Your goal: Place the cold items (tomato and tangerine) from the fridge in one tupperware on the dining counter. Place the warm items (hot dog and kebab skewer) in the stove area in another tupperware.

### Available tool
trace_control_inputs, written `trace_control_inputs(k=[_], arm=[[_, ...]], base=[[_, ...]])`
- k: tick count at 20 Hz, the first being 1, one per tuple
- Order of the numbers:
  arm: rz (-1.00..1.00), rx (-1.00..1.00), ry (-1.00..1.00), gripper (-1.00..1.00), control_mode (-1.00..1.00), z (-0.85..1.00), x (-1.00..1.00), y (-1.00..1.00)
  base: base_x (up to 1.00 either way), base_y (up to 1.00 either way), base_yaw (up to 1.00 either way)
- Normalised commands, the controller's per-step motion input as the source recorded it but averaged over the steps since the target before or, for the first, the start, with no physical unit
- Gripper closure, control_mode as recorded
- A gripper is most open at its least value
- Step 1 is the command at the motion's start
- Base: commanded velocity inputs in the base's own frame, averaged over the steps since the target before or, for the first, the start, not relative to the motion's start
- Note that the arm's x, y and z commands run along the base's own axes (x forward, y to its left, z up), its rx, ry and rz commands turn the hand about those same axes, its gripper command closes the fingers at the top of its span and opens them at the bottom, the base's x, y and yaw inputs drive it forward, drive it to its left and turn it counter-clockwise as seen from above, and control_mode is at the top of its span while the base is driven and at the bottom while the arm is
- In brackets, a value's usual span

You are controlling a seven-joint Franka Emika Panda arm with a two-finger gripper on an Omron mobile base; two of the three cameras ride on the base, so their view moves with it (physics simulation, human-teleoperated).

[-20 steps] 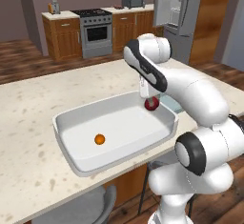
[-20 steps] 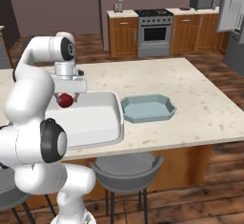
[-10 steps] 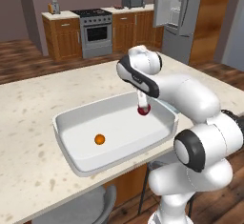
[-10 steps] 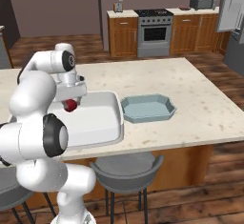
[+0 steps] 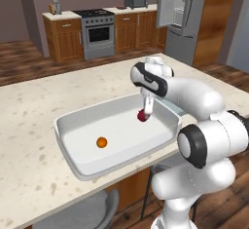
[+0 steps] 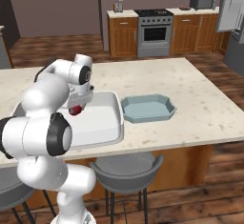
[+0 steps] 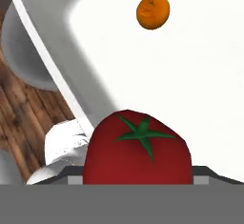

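My two-finger gripper is clamped on the dark red glossy tomato with its green star-shaped stem, which sits right up against my hand camera, held low inside the large white rectangular tray with rounded corners and a thick rim; whether the fruit touches the tray floor I cannot tell. In the right base view the same tomato peeks out from behind my forearm, over the tray. Farther across the tray floor, well apart from the tomato, lies the small bright orange tangerine, also seen from the hand camera. The tray rests on the long beige speckled stone counter, close to its near edge, and below that edge stand grey round-seated stools on the brown plank floor. Just beside the tray, right up against it, sits the small shallow pale teal octagonal container. Beyond the counter, across open wooden floor, stands the silver range with a dark oven window and black burner top, flanked by brown wood cabinets with pale tops; a small dark toaster oven rests on the cabinet top by the tall grey steel fridge, whose door hangs open.
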Motion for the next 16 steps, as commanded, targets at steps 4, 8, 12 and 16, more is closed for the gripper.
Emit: trace_control_inputs(k=[4, 8, 12, 16], arm=[[0.00, 0.00, -0.02, 1.00, -1.00, -0.50, 0.58, 0.11], [0.00, -0.05, -0.01, 1.00, -1.00, -0.55, 0.51, 0.16], [0.00, 0.00, 0.00, 1.00, -1.00, -0.43, 0.53, 0.13], [0.00, 0.00, 0.00, 1.00, -1.00, -0.44, 0.49, 0.18]], base=[[0.00, 0.00, 0.00], [0.00, 0.00, 0.00], [0.00, 0.00, 0.00], [0.00, 0.00, 0.00]])
